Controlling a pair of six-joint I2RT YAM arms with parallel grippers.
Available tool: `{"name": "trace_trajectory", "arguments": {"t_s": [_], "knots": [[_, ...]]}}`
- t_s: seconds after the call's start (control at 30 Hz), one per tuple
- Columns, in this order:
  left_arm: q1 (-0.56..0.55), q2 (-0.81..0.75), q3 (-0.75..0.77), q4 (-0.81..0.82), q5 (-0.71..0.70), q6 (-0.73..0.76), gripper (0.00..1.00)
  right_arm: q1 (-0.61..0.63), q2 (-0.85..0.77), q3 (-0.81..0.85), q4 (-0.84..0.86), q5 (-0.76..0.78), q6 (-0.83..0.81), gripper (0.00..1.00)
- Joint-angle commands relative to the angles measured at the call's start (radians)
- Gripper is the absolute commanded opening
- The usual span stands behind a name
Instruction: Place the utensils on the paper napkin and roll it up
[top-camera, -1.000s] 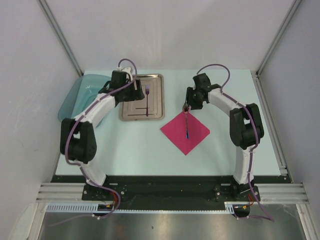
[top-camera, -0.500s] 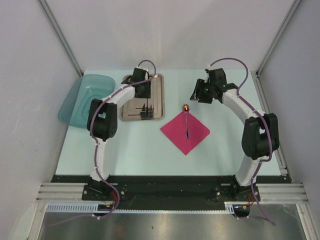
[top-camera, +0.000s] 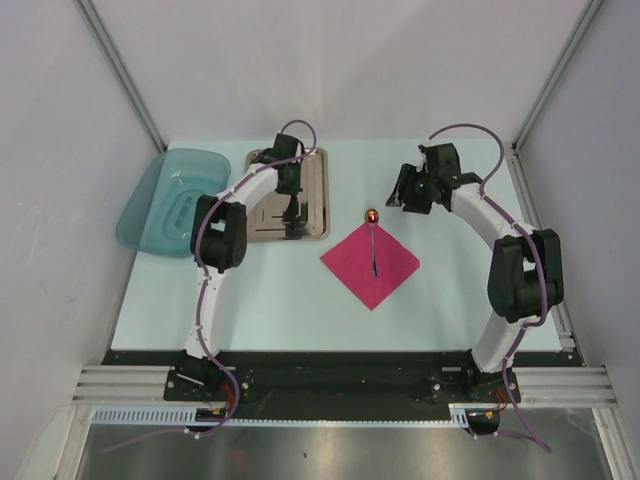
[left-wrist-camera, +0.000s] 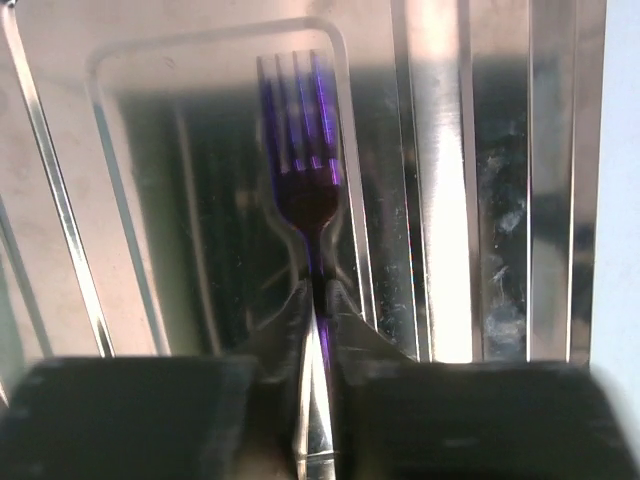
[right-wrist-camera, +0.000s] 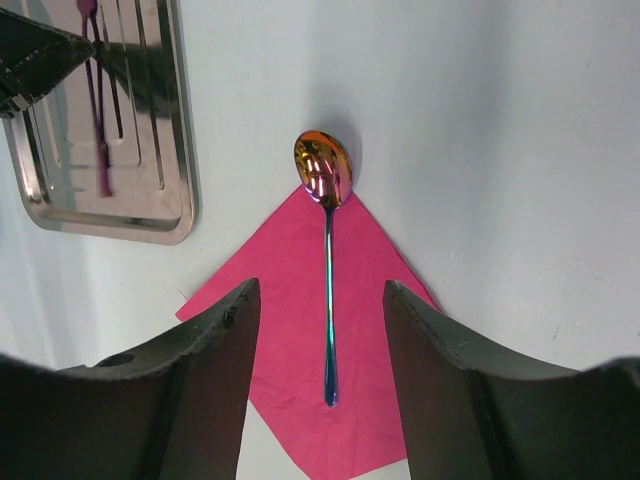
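The purple fork (left-wrist-camera: 300, 130) lies in the steel tray (left-wrist-camera: 430, 200), tines pointing away from me. My left gripper (left-wrist-camera: 318, 292) is shut on the fork's handle just behind the neck, low over the tray (top-camera: 315, 205). The spoon (right-wrist-camera: 325, 170) has its red bowl just past the far corner of the pink paper napkin (right-wrist-camera: 285, 310), and its teal handle lies along the napkin's middle. My right gripper (right-wrist-camera: 320, 288) hangs open behind and right of the spoon with nothing in it. From above, the right gripper (top-camera: 400, 196) is behind and right of the napkin (top-camera: 385, 265).
A teal translucent dish (top-camera: 170, 200) sits at the table's far left, beside the tray. The left forearm reaches across the tray's far left corner. White walls enclose the table on three sides.
My left gripper swung right over the tray and shut on the fork's handle. My right gripper pulled back and to the right, away from the spoon, which stays on the napkin.
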Motion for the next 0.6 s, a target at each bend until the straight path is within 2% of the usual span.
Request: {"name": "trace_trajectory", "arguments": {"t_s": [0.0, 0.17, 0.37, 0.43, 0.47, 0.57], "knots": [[-0.005, 0.026, 0.046, -0.074, 0.006, -0.004, 0.0, -0.01, -0.047, -0.011, 0.029, -0.006, 0.005, 0.58], [-0.029, -0.092, 0.001, -0.084, -0.002, -0.054, 0.0, -0.034, -0.073, -0.066, 0.037, -0.037, 0.005, 0.57], [-0.124, -0.319, -0.154, -0.1, -0.019, -0.238, 0.0, -0.091, -0.13, -0.149, 0.065, -0.056, -0.004, 0.59], [-0.149, -0.377, -0.232, -0.045, 0.013, -0.336, 0.0, -0.108, -0.132, -0.152, 0.057, -0.075, -0.004, 0.59], [-0.158, -0.438, -0.321, 0.025, 0.041, -0.364, 0.0, -0.111, -0.128, -0.152, 0.052, -0.082, -0.002, 0.59], [-0.219, -0.482, -0.372, 0.054, 0.026, -0.436, 0.0, -0.119, -0.119, -0.154, 0.036, -0.112, -0.004, 0.6]]}}
